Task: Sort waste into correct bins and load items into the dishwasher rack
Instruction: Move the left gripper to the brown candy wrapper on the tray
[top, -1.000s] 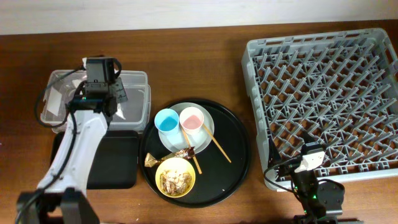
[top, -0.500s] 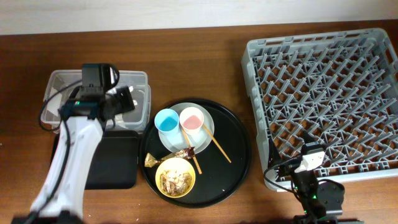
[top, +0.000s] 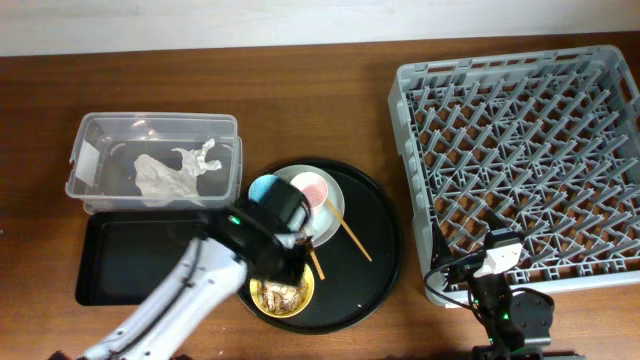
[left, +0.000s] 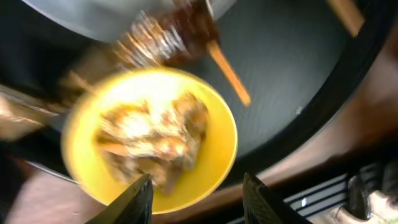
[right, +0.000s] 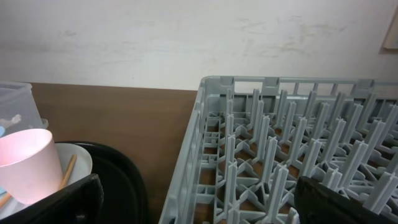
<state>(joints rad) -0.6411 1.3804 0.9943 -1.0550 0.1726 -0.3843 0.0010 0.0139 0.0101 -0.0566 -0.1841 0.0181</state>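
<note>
The white napkin (top: 176, 170) lies in the clear tub (top: 90, 135). My left gripper (top: 284, 268) is open and empty, just above the yellow bowl (top: 300, 297) on the round tray. In the left wrist view, its fingers (left: 196, 188) straddle the near rim of the bowl (left: 214, 155), which holds beige food scraps (left: 155, 134). The candy wrapper (left: 165, 34) and a chopstick (left: 229, 73) lie just beyond. The blue cup (top: 261, 187) and pink cup (top: 311, 190) stand on the plate (top: 336, 205). My right gripper (top: 497, 262) is open and empty by the grey rack (top: 520, 150).
The shallow black tray (top: 120, 262) sits below the tub. The large round black tray (top: 375, 260) holds the dishes. The right wrist view shows the rack (right: 280, 137), the pink cup (right: 25, 165) and the round tray's rim (right: 121, 177).
My left arm has swung from over the clear tub down and right to above the yellow bowl. The napkin now lies uncovered in the tub. The right arm has not moved.
</note>
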